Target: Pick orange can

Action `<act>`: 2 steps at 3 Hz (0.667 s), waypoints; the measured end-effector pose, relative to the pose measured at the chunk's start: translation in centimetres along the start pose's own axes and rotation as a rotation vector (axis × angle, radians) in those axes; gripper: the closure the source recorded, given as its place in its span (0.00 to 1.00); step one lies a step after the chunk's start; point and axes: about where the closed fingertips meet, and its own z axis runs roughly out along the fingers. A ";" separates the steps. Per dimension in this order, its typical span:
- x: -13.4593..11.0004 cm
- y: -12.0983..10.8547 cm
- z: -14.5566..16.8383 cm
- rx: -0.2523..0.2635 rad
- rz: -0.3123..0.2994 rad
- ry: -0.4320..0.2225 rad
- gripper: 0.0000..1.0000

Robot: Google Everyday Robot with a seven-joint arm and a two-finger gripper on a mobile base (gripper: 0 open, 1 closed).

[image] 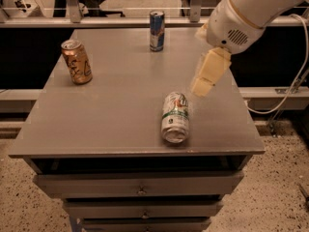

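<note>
Orange can [76,62] stands upright in the upper left of the frame, on the left side of the grey table [96,129], with nothing touching it. Nearest the camera, at the bottom of the frame, are the table's drawer fronts [140,183] with small knobs, and speckled floor [280,187] shows at the lower right. Just behind the table's front edge, right of centre, a white-and-green can [175,117] lies on its side with its top facing the camera. Just above and right of that can hangs the cream-coloured gripper [200,88], pointing down and to the left, over the table's right part and well apart from the orange can. Whether it is parted or closed I cannot tell. The white arm [251,13] carrying it reaches in from the upper right corner. Farther back, near the far edge at upper centre, a slim blue-and-silver can [156,30] stands upright.
</note>
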 end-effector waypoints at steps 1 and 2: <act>-5.7 -1.0 2.9 -0.010 0.023 -0.133 0.00; -5.7 -1.0 2.9 -0.010 0.023 -0.133 0.00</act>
